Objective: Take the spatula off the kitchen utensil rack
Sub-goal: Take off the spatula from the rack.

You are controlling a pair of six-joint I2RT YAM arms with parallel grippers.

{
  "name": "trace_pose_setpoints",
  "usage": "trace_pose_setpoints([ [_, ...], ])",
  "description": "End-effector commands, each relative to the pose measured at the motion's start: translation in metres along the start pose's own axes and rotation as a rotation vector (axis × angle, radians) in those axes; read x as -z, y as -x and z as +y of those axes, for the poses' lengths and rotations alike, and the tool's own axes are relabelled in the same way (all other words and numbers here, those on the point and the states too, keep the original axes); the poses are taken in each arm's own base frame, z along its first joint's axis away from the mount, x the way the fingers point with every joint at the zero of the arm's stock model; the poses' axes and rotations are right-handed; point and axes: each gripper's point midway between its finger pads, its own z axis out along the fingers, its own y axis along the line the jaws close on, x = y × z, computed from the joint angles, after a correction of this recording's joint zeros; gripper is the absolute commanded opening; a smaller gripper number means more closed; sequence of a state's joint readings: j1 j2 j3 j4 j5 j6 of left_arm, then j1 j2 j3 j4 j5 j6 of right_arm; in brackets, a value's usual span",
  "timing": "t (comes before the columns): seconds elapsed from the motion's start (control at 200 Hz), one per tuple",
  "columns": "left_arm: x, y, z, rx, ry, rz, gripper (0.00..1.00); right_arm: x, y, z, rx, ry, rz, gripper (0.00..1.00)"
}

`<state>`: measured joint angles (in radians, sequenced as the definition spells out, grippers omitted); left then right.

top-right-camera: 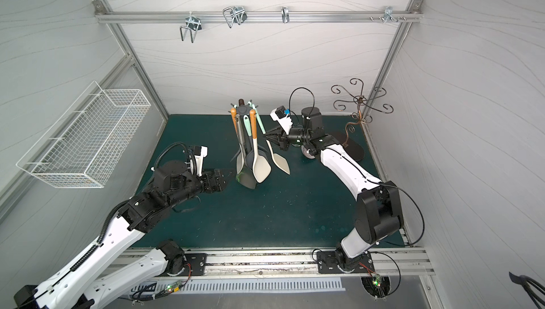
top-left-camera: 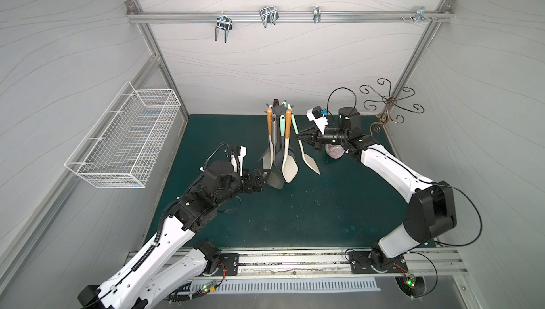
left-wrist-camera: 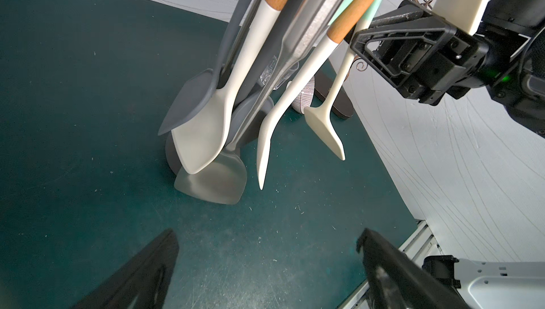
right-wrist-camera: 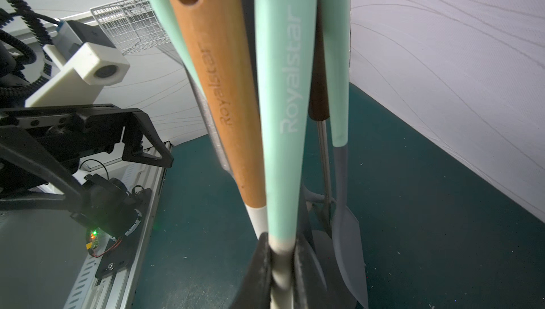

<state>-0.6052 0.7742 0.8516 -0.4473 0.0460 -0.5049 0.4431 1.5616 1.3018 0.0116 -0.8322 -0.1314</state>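
Nearest, left of centre in both top views: left gripper [top-left-camera: 264, 179] [top-right-camera: 225, 179] [left-wrist-camera: 267, 233], jaws spread wide and empty, pointing at the hanging blades yet short of them; in the left wrist view, two black fingers [left-wrist-camera: 147, 269] at the bottom edge over the bare green surface [left-wrist-camera: 73, 116].

Beyond, mid-frame: kitchen utensil rack [top-left-camera: 278, 111] [top-right-camera: 243, 110], upright on its round base, hung with several utensils.

On its right side: spatula [top-left-camera: 310, 161] [top-right-camera: 279, 161] [left-wrist-camera: 324, 127], mint handle reaching up to the crown of prongs, cream blade angled out to the right of the other blades; whether hooked on a prong, not clear.

Right of the rack: right gripper [top-left-camera: 298, 137] [top-right-camera: 265, 137] [right-wrist-camera: 281, 251], jaws clenched on the spatula's shaft; in the right wrist view, pinched just below the mint-to-cream join.

Farther back: white wire basket [top-left-camera: 124, 142] on the left wall; bronze curly stand [top-left-camera: 386, 101] in the right corner.
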Motion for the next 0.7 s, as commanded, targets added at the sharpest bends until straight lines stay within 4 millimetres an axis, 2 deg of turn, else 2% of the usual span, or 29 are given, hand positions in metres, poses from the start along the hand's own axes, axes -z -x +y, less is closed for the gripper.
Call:
trace_pose_setpoints([
  [0.0,0.012,0.017,-0.010,-0.006,-0.025,-0.060,1.00,0.014,0.037,0.011,0.119,-0.039,-0.072,0.00],
  [0.425,0.023,0.023,-0.016,-0.046,-0.014,-0.030,1.00,0.033,0.058,0.018,0.170,-0.123,-0.115,0.00],
  [0.695,0.017,0.021,-0.022,-0.049,-0.045,-0.002,1.00,0.039,0.068,0.021,0.174,-0.108,-0.150,0.00],
])
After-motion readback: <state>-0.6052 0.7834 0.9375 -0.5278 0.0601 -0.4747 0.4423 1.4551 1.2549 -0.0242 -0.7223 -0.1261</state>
